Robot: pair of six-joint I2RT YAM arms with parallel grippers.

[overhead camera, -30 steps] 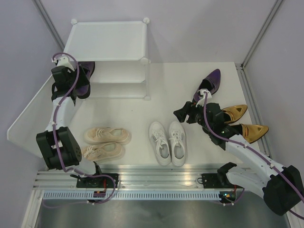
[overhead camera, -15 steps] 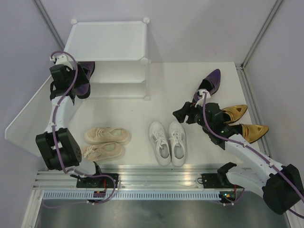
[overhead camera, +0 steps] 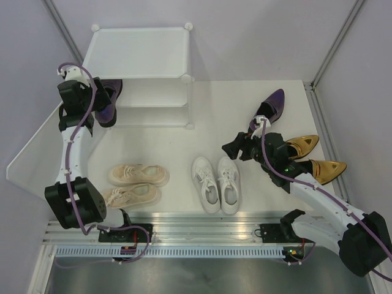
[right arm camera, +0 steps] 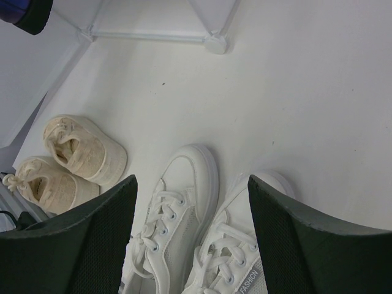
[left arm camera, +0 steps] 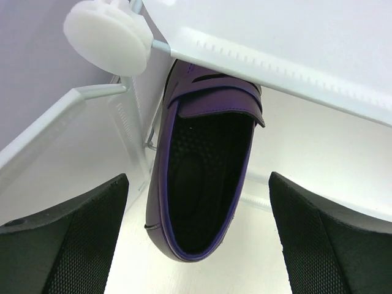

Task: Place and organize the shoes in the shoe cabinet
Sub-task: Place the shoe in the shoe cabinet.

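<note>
Nearest the bases, in front of the shoe cabinet [overhead camera: 138,52], the beige sneakers [overhead camera: 136,184] lie side by side; my right wrist view cuts one off at its left edge. Just right of them, still on the near side of the cabinet, the white sneakers [overhead camera: 216,184] stand as a pair, their heels lost under the frame bottom in that view. The right gripper [right arm camera: 191,184] hangs above them with its fingers spread wide and nothing between them. Further right of the cabinet, the gold heels [overhead camera: 315,156] show only toes and mid-parts; the arm covers their back ends. The second purple shoe [overhead camera: 272,105], also well to the cabinet's right, has its rear hidden behind the wrist. At the cabinet's left front corner the left gripper [left arm camera: 197,184] is spread open and grips nothing. The purple loafer [left arm camera: 205,177] lies beyond it, clear of both fingers, toe tucked under a panel edge and heel poking out. I cannot tell which level it rests on, and from above the arm masks half of it. Compared with a second ago, the left wrist has drawn back leftward from the cabinet, the door panel [overhead camera: 37,153] has swung slightly, and the shoes and right arm have barely moved.
</note>
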